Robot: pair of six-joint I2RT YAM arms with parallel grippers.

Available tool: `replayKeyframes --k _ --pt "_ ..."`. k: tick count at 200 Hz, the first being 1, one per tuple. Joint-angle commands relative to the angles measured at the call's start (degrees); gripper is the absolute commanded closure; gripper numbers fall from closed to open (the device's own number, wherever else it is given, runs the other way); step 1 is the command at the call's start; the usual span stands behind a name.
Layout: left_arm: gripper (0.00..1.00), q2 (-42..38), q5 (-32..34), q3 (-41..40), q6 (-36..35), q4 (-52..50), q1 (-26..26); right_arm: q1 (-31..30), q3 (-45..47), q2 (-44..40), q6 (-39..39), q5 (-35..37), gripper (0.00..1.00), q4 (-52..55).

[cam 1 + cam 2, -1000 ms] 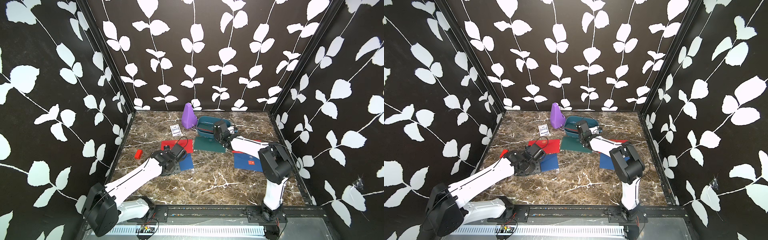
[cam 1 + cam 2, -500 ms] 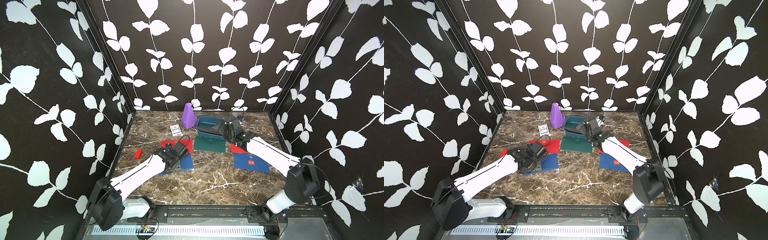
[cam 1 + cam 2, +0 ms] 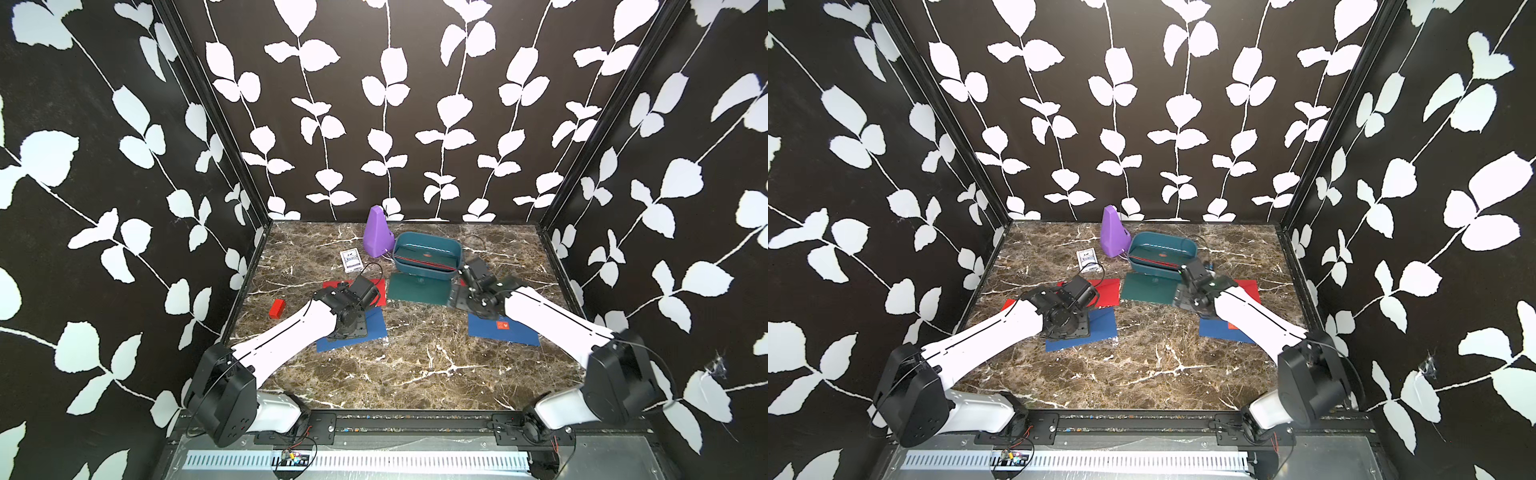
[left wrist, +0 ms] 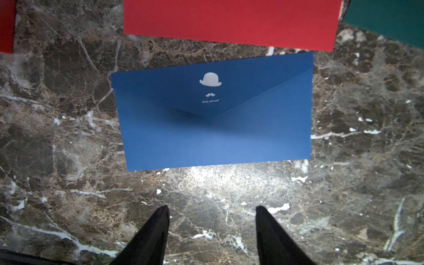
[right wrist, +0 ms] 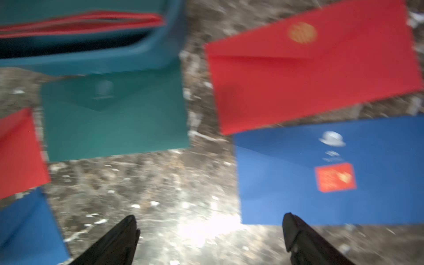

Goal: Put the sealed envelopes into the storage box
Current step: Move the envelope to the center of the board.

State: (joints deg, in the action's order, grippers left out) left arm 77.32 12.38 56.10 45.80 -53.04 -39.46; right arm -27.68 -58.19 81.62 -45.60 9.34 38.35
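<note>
Left wrist view centres on a plain blue envelope (image 4: 215, 133) printed with a pale bowler hat, a moustache and the line "Enjoy yourself". No seal sticker shows on its flap. The left gripper (image 4: 211, 210) hangs empty, jaws apart, over the bare marble tabletop (image 4: 68, 142) just below that envelope's lower edge. A second red envelope (image 4: 229, 20) runs along the top of that frame. The right wrist view is blurred. In it the right gripper (image 5: 210, 216) is spread wide and holds nothing. At upper right lies a red envelope (image 5: 316, 80) with a printed round gold emblem. At lower right a labelled blue envelope (image 5: 286, 183) bears the same hat mark and a red rectangular label with a gold heart; its print is unreadable. The storage box (image 5: 91, 62) sits at upper left, with red envelope edges inside it. The green envelope (image 5: 114, 124) lies just in front of its wall. The task looks partly done: at least one red envelope is boxed, though the count is unclear, and five lie outside. If only stickered ones count as sealed, one is left.
</note>
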Motion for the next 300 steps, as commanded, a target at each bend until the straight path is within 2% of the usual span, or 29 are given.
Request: replayKeyframes --k 1,15,51,88,132,169,221,258,280,288,300 --pt "0.37 -0.84 -0.6 1.2 -1.22 -1.19 -0.35 4.77 4.99 -2.77 1.81 -3.76 0.03 4.22" --pt "0.37 -0.85 -0.54 1.34 -1.18 -1.11 -0.35 6.86 6.73 -2.56 2.97 -7.09 0.04 2.84" --pt "0.37 -0.8 -0.39 1.76 -1.4 -0.76 -0.35 7.03 6.99 1.9 7.0 -13.06 0.06 0.0" --pt "0.37 -0.77 0.3 2.21 -1.96 -1.17 -0.31 7.1 7.04 5.03 9.9 -14.77 0.1 -4.05" --pt "0.36 -1.12 0.55 1.21 -1.85 -0.75 -0.35 6.63 7.53 8.64 12.53 -20.12 0.13 -7.45" --pt "0.37 -1.24 0.8 1.64 -1.28 -1.1 -0.35 1.4 9.32 9.69 11.49 -21.57 0.14 -9.74" --pt "0.37 -0.51 1.49 4.75 -2.38 -1.52 -0.34 -13.66 8.56 13.86 1.57 -22.62 0.14 -17.44" --pt "0.37 0.8 1.55 6.82 -3.34 -1.59 -0.31 -23.21 0.92 15.11 -4.41 -23.73 0.14 -18.83" --pt "0.37 2.88 0.62 8.03 -3.11 -0.86 -0.35 -23.87 -0.35 11.14 -7.9 -21.21 0.07 -17.91" --pt "0.37 3.46 -0.66 8.45 -2.99 -0.47 -0.35 -23.24 -0.47 8.6 -7.1 -18.29 0.02 -15.49" --pt "0.37 4.21 -2.53 8.68 -2.74 0.93 -0.29 -20.92 -0.49 5.8 -4.8 -16.18 0.01 -10.01"
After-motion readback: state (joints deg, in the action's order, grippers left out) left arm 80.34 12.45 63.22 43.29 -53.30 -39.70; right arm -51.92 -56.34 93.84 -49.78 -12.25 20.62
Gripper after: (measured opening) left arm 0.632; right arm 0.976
